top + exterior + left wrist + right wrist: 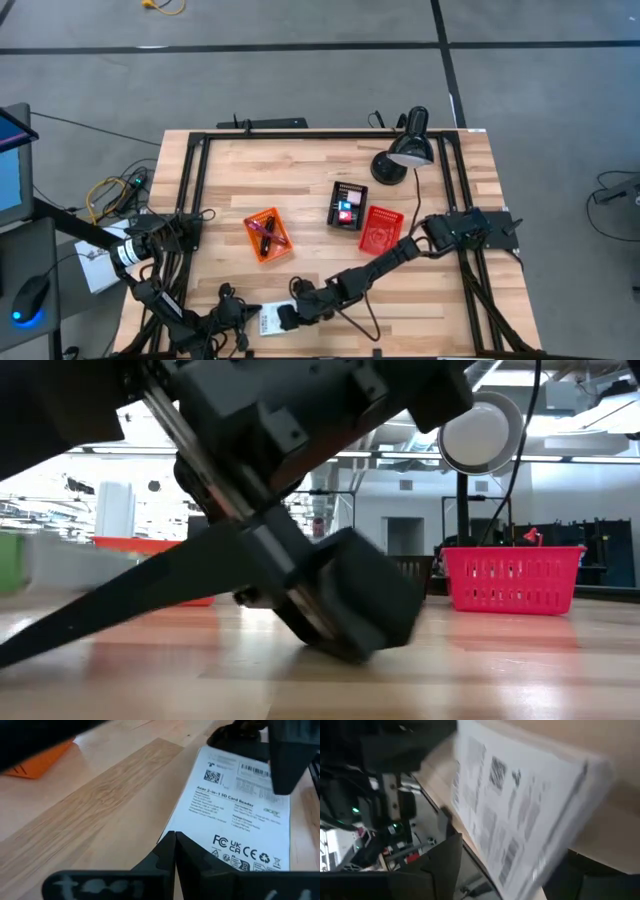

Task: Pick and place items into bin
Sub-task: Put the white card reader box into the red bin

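Closest to your left wrist camera lies the white packet (235, 815), flat on the desk (310, 190), and you can read "Acer 2-in-1 SD Card Reader" on it, along with a QR code, a barcode and FC, UKCA and CE marks. Your left pincer (175, 842) has its fingers pressed fully together, tips resting at the packet's edge, gripping nothing. In the high view the packet (272, 320) sits at about 6 o'clock on the desk, near the front edge. Your right pincer (290, 315) stands partly open right at the packet; whether it has a hold you cannot tell. An orange bin (268, 235) near the centre holds pen-like items, with a black tray (347, 205) and a red basket (380, 230) towards 3 o'clock.
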